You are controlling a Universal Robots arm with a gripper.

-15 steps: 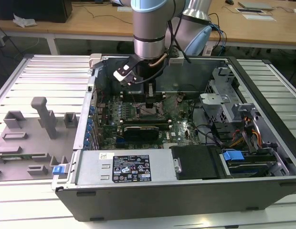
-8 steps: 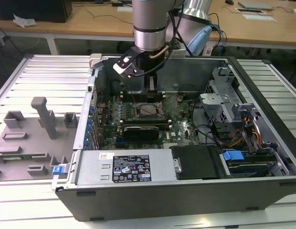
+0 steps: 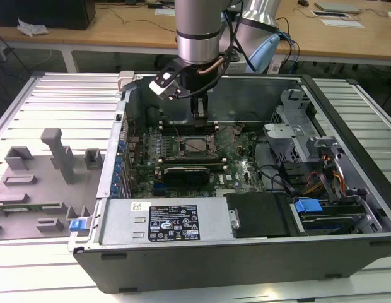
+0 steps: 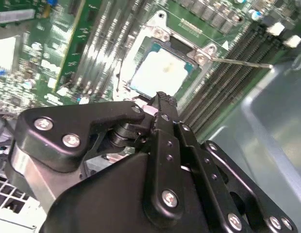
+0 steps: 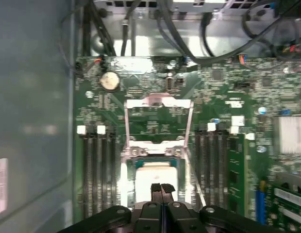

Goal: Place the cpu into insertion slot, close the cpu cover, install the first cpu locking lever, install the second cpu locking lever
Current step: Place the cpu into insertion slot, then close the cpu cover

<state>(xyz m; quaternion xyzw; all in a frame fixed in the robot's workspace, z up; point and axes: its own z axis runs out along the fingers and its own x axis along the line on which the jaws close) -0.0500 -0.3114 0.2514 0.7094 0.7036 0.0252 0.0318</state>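
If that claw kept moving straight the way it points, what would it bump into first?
Probably the cpu, lying right under the closed tips of the gripper. The cpu cover is folded back, so nothing seems between them, though depth is unclear.

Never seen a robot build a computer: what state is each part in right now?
insertion slot: filled, uncovered.
cpu: seated in the slot.
cpu cover: open, swung back off the slot.
locking lever: unlatched, sticking out.
claw: shut, empty, tips over the cpu.
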